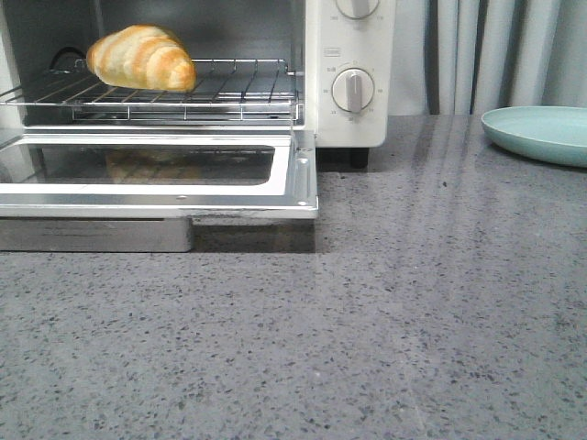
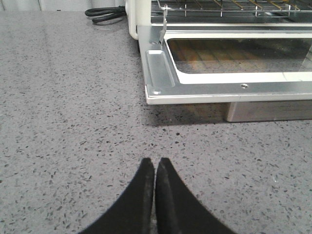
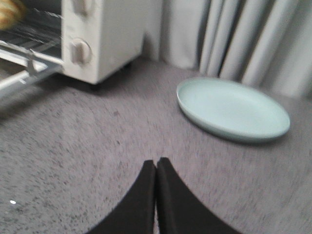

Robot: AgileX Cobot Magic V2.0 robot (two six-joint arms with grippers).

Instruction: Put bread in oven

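Two grippers: the left gripper [image 2: 155, 168] and the right gripper [image 3: 156, 168] each hold black tapered fingers pressed together, nothing between them, low over bare counter.
Surface: a grey speckled stone-look counter [image 1: 413, 321], matte with a soft sheen, dark and pale flecks all over.
Room: pale grey pleated curtains [image 1: 495, 55] hang behind the counter.
Oven: white metal body [image 1: 353, 119], ahead and to the right of the left gripper, ahead and to the left of the right gripper; its door [image 1: 165, 188] lies folded down flat, a shiny metal frame around a glass pane.
Rack: thin chrome wire grid [image 1: 229, 87] inside the oven cavity.
Bread: oval, glossy golden-orange with cream stripes [image 1: 142, 58], resting on the rack toward the cavity's left side, well ahead of both grippers.
Dials: round white knobs [image 1: 353, 90] on the oven's right panel; the marks around them are too small to read.
Plate: shallow, smooth, pale teal oval [image 3: 231, 108], ahead and to the right of the right gripper, apart from the oven.
Cord: black cable [image 2: 105, 13] lying coiled beside the oven's left side.
Writing: none legible.
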